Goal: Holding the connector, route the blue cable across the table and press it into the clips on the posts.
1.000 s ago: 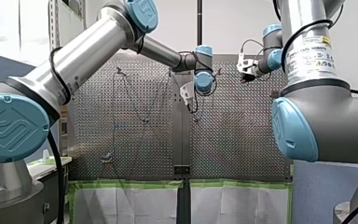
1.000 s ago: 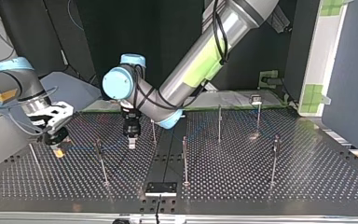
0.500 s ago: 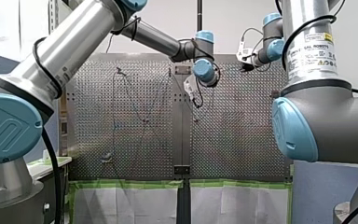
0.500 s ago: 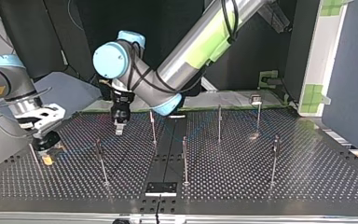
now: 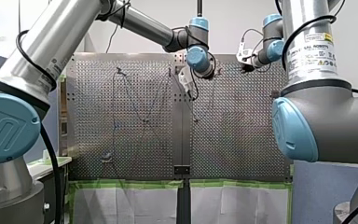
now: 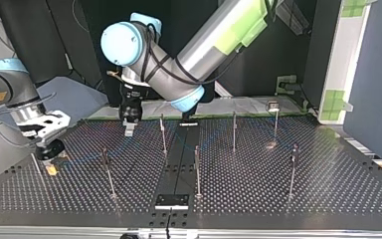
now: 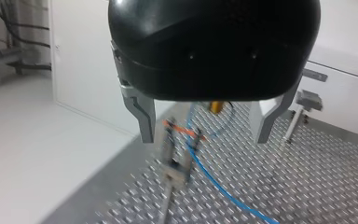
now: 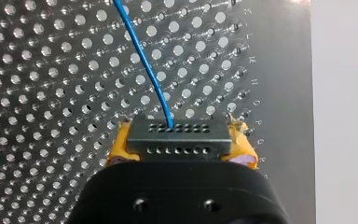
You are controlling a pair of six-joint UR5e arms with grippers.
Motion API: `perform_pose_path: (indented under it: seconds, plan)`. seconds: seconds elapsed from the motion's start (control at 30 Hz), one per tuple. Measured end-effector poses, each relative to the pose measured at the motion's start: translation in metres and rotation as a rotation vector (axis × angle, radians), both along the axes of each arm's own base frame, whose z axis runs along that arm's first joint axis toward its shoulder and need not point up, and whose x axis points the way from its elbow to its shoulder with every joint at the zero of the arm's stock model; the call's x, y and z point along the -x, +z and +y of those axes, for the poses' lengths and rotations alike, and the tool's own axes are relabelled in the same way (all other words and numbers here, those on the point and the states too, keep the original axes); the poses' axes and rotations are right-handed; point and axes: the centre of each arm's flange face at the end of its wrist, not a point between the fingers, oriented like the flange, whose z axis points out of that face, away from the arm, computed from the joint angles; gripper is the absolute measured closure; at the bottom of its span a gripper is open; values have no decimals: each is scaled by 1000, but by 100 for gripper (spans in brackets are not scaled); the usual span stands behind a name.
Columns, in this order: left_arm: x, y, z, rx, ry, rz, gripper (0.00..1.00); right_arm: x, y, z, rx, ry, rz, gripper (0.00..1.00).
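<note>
My right gripper (image 8: 179,144) pinches the dark grey, many-holed rectangular connector (image 8: 177,135) between its yellow pads (image 8: 121,148), presumably to hold taut the thin blue cable (image 8: 144,60) running ahead of it over the perforated metal table (image 8: 42,102). My left gripper (image 7: 204,135) hangs empty with its metal fingers (image 7: 142,114) spread. Just below it stands a slim metal post with an orange-marked clip (image 7: 175,161), and the cable passes by it (seated or not, I cannot tell). I judge that not a good position for pressing the cable in.

Two robot arms (image 6: 204,45) (image 6: 10,92), seven upright posts (image 6: 197,172), one blue cable (image 8: 144,60), one connector (image 8: 177,137), one perforated table (image 6: 278,191)
</note>
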Motion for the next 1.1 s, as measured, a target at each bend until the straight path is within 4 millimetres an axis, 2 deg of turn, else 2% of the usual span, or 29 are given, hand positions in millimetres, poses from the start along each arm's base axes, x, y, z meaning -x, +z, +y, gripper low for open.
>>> perform_pose_path:
  seconds: [0.27, 0.57, 0.97, 1.1]
  plan:
    - [20, 20, 16, 52, 45, -52, 0, -3, -1, 0, -1, 4, 0, 100]
    - [31, 38, 42, 124, 119, -97, 0, -13, -2, 5, -3, 22, 1, 100]
    - [57, 57, 69, 160, 207, -163, 0, -21, -3, 8, -4, 36, 1, 100]
    - [65, 57, 75, 201, 211, -172, 0, -22, -3, 8, -5, 38, 1, 100]
